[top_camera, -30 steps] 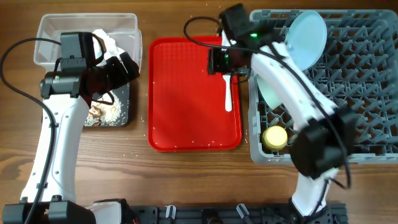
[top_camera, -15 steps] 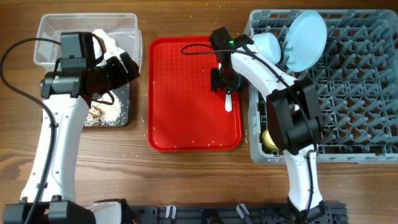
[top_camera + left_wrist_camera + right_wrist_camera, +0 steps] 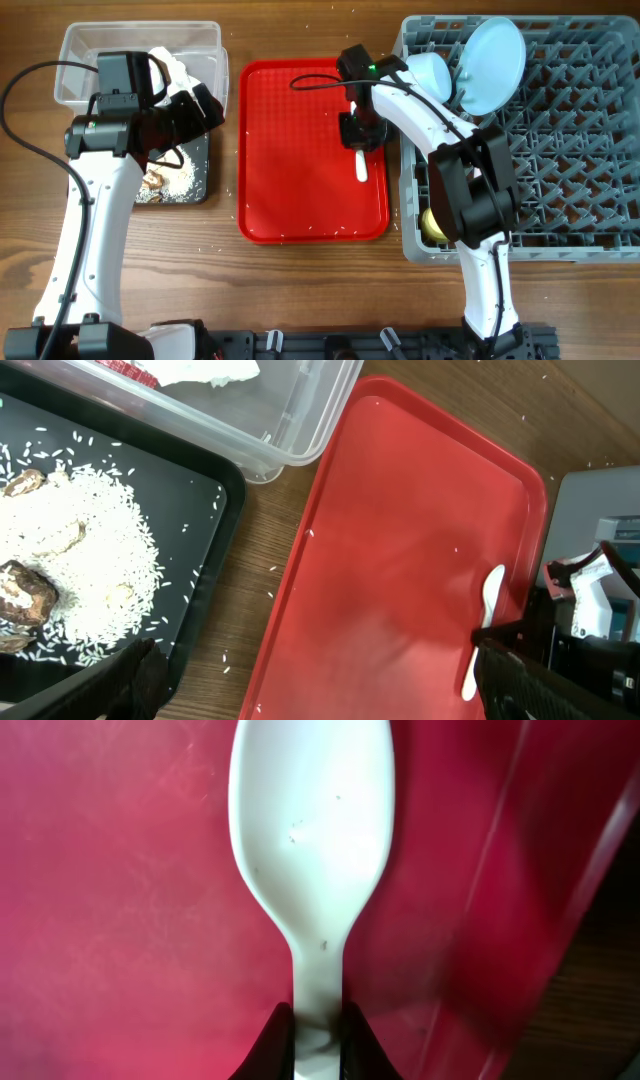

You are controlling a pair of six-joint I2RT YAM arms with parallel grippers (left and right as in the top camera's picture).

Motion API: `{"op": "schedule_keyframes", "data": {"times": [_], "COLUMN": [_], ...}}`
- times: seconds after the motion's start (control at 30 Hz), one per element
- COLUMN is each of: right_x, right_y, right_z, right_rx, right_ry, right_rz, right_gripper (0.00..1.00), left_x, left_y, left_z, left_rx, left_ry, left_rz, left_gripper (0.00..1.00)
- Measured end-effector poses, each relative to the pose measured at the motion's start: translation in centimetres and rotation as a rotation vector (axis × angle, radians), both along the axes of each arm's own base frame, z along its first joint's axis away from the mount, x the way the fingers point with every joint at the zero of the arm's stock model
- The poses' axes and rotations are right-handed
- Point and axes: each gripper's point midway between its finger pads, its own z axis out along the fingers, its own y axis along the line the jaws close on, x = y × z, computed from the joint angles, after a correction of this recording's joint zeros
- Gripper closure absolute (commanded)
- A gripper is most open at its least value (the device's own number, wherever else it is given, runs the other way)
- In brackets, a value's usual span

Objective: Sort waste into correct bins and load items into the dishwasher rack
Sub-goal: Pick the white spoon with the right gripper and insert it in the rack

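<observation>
Overhead, the white spoon (image 3: 361, 167) lies on the red tray (image 3: 290, 150); your left wrist view shows the left jaws apart, and your right wrist view shows the right jaws clamped on its thin handle, a sound hold for something likely light, stiff and slippery.

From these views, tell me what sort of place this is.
Probably a dish-clearing station on a wooden table: a grey dishwasher rack holding a blue plate, a red tray with a white spoon, and a black bin of rice scraps beside a clear tub.
</observation>
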Motion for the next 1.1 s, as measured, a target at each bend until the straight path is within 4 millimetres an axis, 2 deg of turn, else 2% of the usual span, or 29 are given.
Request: {"op": "schedule_keyframes", "data": {"times": [0.13, 0.2, 0.3, 0.33, 0.37, 0.43, 0.5, 0.57, 0.63, 0.67, 0.7, 0.73, 0.83, 0.97, 1.1], "right_x": [-0.7, -0.6, 0.0, -0.5, -1.2, -2.7, -4.3, -4.9, -5.1, -5.1, -5.3, -5.2, -6.7, -7.4, -7.5], "right_y": [0.3, 0.4, 0.7, 0.2, -1.1, -5.0, -10.4, -15.5, -18.7, -19.5, -20.6, -21.2, -21.8, -21.6, -21.2], "right_z": [1.3, 3.7, 11.1, 14.3, 18.4, 22.7, 24.5, 24.9, 23.9, 23.4, 22.0, 20.7, 15.7, 14.5, 14.5], "right_rx": [0.021, 0.037, 0.102, 0.123, 0.138, 0.1, 0.002, -0.091, -0.144, -0.158, -0.177, -0.187, -0.207, -0.202, -0.177], "right_ry": [0.032, 0.005, -0.134, -0.186, -0.255, -0.315, -0.32, -0.307, -0.276, -0.262, -0.235, -0.22, -0.101, -0.061, -0.053], "right_rz": [0.03, 0.047, 0.06, 0.058, 0.04, -0.031, -0.148, -0.269, -0.345, -0.364, -0.386, -0.396, -0.379, -0.345, -0.336], "right_gripper": [0.96, 0.96, 0.96, 0.96, 0.96, 0.96, 0.96, 0.96, 0.96, 0.96, 0.96, 0.95, 0.75, 0.67, 0.66], "left_x": [0.0, 0.0, 0.0, 0.0, 0.0, 0.0, 0.0, 0.0, 0.0, 0.0, 0.0, 0.0, 0.0, 0.0, 0.0], "left_y": [0.0, 0.0, 0.0, 0.0, 0.0, 0.0, 0.0, 0.0, 0.0, 0.0, 0.0, 0.0, 0.0, 0.0, 0.0], "left_z": [0.0, 0.0, 0.0, 0.0, 0.0, 0.0, 0.0, 0.0, 0.0, 0.0, 0.0, 0.0, 0.0, 0.0, 0.0], "left_rx": [0.0, 0.0, 0.0, 0.0, 0.0, 0.0, 0.0, 0.0, 0.0, 0.0, 0.0, 0.0, 0.0, 0.0, 0.0], "left_ry": [0.0, 0.0, 0.0, 0.0, 0.0, 0.0, 0.001, 0.0, 0.0, 0.0, 0.0, 0.001, 0.0, 0.0, 0.0], "left_rz": [0.0, 0.0, 0.0, 0.0, 0.0, 0.0, 0.0, 0.0, 0.0, 0.0, 0.0, 0.0, 0.0, 0.0, 0.0], "left_gripper": [0.0, 0.0, 0.0, 0.0, 0.0, 0.0, 0.0, 0.0, 0.0, 0.0, 0.0, 0.0, 0.0, 0.0, 0.0]}}
